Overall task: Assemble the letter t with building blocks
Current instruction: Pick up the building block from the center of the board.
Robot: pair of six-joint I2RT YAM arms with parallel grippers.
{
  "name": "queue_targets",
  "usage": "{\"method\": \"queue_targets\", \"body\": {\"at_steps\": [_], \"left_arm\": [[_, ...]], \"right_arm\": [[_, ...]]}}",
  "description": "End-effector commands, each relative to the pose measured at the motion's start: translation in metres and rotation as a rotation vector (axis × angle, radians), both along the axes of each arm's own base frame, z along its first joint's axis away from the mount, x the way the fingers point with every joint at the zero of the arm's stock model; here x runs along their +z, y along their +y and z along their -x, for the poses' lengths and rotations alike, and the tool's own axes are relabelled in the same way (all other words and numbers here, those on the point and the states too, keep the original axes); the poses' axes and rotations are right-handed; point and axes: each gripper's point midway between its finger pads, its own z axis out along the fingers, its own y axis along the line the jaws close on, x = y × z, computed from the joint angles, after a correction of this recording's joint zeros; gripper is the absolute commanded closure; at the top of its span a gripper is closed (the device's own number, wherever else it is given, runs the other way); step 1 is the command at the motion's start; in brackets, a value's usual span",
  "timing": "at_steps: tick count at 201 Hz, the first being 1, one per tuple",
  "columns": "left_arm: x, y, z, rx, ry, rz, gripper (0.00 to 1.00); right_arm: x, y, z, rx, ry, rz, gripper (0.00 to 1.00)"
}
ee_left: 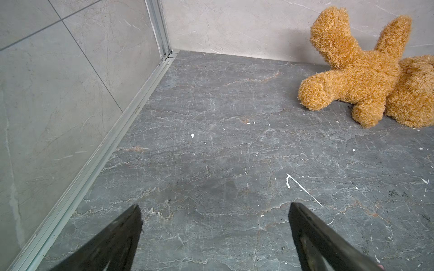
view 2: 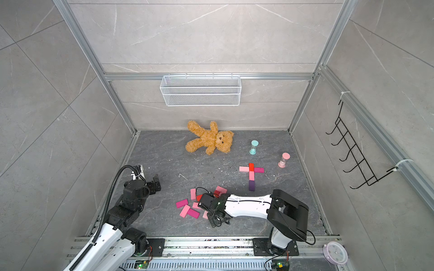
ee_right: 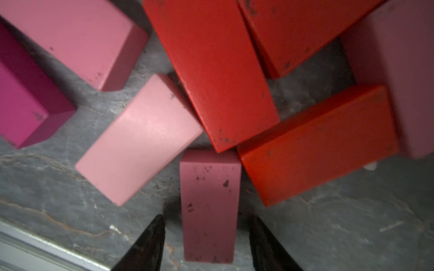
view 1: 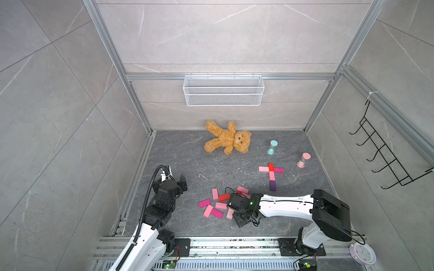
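Note:
Five building blocks form a cross shape [view 1: 271, 174] [view 2: 251, 174] at the right of the floor: light pink, red and magenta across, pink and purple [view 1: 272, 185] below. Loose pink, magenta and red blocks lie in a pile [view 1: 217, 205] [view 2: 190, 206] at front centre. My right wrist [view 1: 237, 203] hangs straight over that pile. In the right wrist view, my right gripper [ee_right: 207, 218] straddles a dusky pink block [ee_right: 210, 187], with a narrow gap on each side. Red blocks [ee_right: 220, 77] lie just beyond. My left gripper [view 1: 182, 181] [ee_left: 215, 206] stands wide open over bare floor.
A teddy bear [view 1: 229, 138] lies at the back wall. A teal hourglass [view 1: 272, 147] and a pink hourglass [view 1: 303, 160] stand near the cross. A wire basket [view 1: 223, 90] hangs on the back wall, a black hook rack [view 1: 385, 159] on the right wall.

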Motion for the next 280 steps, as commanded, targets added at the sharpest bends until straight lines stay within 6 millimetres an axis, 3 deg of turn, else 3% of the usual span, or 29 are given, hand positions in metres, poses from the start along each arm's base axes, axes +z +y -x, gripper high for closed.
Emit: {"method": "queue_targets", "body": {"at_steps": [1,41,81,105,138,167,191,199,223,256,280], "left_arm": [[0.022,-0.001,-0.005,0.006,-0.057,0.013,0.00],[0.021,-0.002,-0.005,0.004,-0.055,0.012,0.00],[0.022,-0.001,-0.005,0.005,-0.058,0.014,0.00],[0.022,-0.002,-0.005,0.003,-0.058,0.013,0.00],[0.022,-0.002,-0.004,0.002,-0.060,0.016,0.00],[0.023,-0.001,-0.004,0.002,-0.066,0.018,0.00],[0.024,-0.001,-0.003,0.001,-0.070,0.021,0.00],[0.025,-0.001,-0.003,0.001,-0.074,0.023,0.01],[0.026,-0.002,-0.004,-0.004,-0.079,0.021,0.01],[0.026,-0.002,-0.003,-0.006,-0.080,0.021,0.01],[0.027,-0.002,-0.003,-0.007,-0.089,0.021,0.00]], "right_arm": [[-0.004,0.000,-0.005,-0.014,-0.017,0.030,0.45],[-0.006,0.001,-0.004,0.006,-0.008,0.046,0.55],[-0.003,-0.002,-0.007,0.036,-0.023,0.061,0.72],[0.009,-0.003,-0.006,0.107,-0.039,0.051,0.74],[0.041,-0.010,-0.016,0.183,-0.101,0.018,0.74],[0.078,-0.018,-0.040,0.220,-0.223,-0.027,0.78],[0.109,-0.029,-0.067,0.240,-0.360,-0.014,0.89],[0.114,-0.035,-0.073,0.269,-0.389,0.002,0.94],[0.131,-0.061,-0.097,0.283,-0.510,0.083,0.94],[0.166,-0.078,-0.123,0.290,-0.643,0.092,0.93],[0.170,-0.101,-0.144,0.332,-0.713,0.153,1.00]]}}
